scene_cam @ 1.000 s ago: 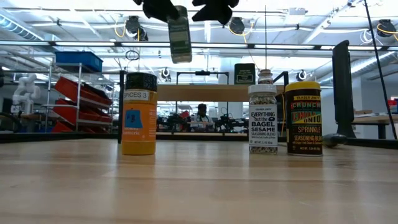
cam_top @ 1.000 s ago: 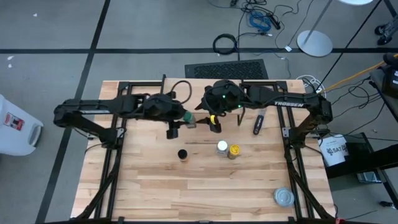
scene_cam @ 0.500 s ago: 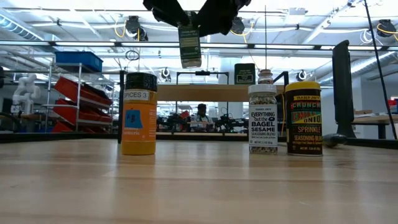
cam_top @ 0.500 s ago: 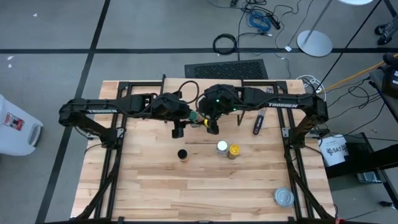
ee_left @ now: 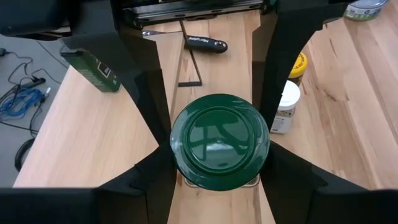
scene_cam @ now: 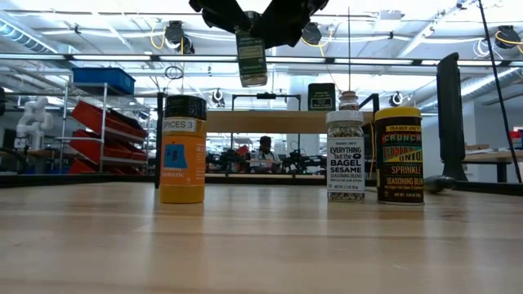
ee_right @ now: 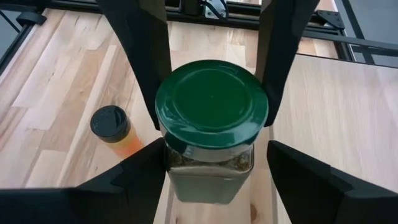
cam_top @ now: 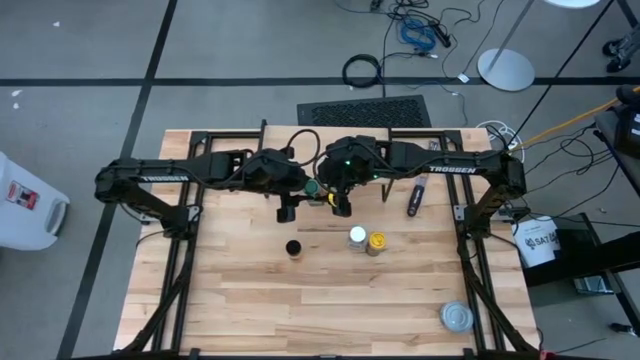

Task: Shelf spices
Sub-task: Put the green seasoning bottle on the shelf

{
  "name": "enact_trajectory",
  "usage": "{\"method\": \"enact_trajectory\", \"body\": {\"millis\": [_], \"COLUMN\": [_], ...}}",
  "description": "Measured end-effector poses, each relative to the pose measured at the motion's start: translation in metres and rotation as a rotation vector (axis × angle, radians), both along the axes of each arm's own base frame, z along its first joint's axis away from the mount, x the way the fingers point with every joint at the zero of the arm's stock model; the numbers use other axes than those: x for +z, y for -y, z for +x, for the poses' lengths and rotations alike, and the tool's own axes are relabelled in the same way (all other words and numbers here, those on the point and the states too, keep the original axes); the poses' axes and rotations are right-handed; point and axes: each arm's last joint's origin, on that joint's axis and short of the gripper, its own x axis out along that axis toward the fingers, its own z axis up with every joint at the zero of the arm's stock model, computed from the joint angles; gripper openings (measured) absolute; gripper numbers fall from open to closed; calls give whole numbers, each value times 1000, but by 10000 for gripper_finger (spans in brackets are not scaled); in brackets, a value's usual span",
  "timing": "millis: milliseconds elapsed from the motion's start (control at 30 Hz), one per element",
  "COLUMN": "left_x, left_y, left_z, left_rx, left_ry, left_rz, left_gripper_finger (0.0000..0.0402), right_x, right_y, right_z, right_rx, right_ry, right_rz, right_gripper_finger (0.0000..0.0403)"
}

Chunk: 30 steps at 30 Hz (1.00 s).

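**High view.** Left gripper (cam_top: 306,188) and right gripper (cam_top: 328,192) meet nose to nose over the table's (cam_top: 250,290) back middle. The green-lidded jar (cam_top: 314,187) sits between them. Orange jar (cam_top: 293,248), white-lidded jar (cam_top: 356,236) and yellow-lidded jar (cam_top: 376,242) stand on the table nearer the front.

**Low view.** Green-lidded jar (scene_cam: 251,59) hangs upright in the air, lid end up among the dark fingers. It is well above the table and higher than the shelf (scene_cam: 278,122) behind. A small jar (scene_cam: 349,100) stands on the shelf plank.

**Left wrist view.** Green lid (ee_left: 219,141) faces the lens. The left gripper's own fingers press it on both sides: closed on the jar.

**Right wrist view.** Right gripper's fingers (ee_right: 140,180) stand wide on either side of the green-lidded jar (ee_right: 210,124), a gap showing on each side: open, holding nothing.
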Motion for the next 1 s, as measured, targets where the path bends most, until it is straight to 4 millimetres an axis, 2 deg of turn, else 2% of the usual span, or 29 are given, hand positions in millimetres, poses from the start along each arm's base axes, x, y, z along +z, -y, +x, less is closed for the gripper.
{"method": "enact_trajectory", "body": {"millis": [200, 500, 700, 833, 1000], "left_x": [0, 0, 0, 1, 7], "left_y": [0, 0, 0, -1, -2], "left_z": [0, 0, 0, 1, 4], "left_rx": [0, 4, 4, 34, 50], "left_ry": [0, 0, 0, 13, 92], "left_rz": [-1, 0, -1, 14, 29], "left_gripper_finger": [206, 206, 207, 227, 271], "right_x": [0, 0, 0, 0, -1], "right_y": [0, 0, 0, 0, 3], "right_z": [0, 0, 0, 0, -1], "right_rx": [3, 4, 4, -1, -14], "right_ry": [4, 4, 4, 2, -10], "right_rz": [-3, -2, -2, -5, -4], "right_gripper_finger": [250, 181, 185, 194, 185]}}
